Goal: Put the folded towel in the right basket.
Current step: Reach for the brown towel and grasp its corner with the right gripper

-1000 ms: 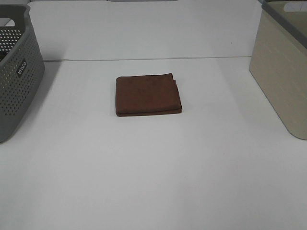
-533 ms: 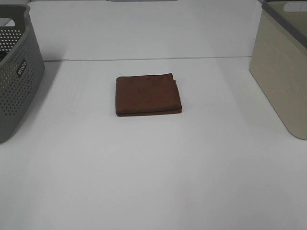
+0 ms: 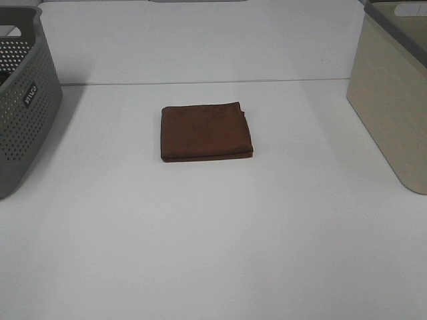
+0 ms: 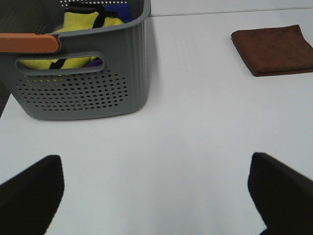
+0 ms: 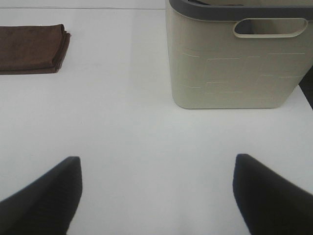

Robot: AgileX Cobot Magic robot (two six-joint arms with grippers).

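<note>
Both jaws stand wide apart and hold nothing. On the left gripper (image 4: 155,161) you see only bare table (image 3: 213,253) between the two dark fingers, and the right gripper (image 5: 156,160) shows the same, fingers spread and touching no object. Neither arm appears in the high view, so both sit back at the near edge, well apart from the work. The folded towel (image 3: 206,131) lies flat in the middle of the table, a brown square with its layered edges toward the near side, clear of both baskets. The right basket (image 3: 393,113), beige with a grey rim, stands at the right edge of the table, well apart from the towel; from these views you cannot see what is inside it. The grey perforated left basket (image 3: 20,107) holds yellow cloth (image 4: 85,19) and plays no part here. Judgement: you are at the very start, with the reach not yet begun. The right arm is the natural choice, being on the basket's side. Next move calls for bringing it over the towel, lowering with jaws open, and pinching through all layers at one edge so the fold does not fall open on the lift.
</note>
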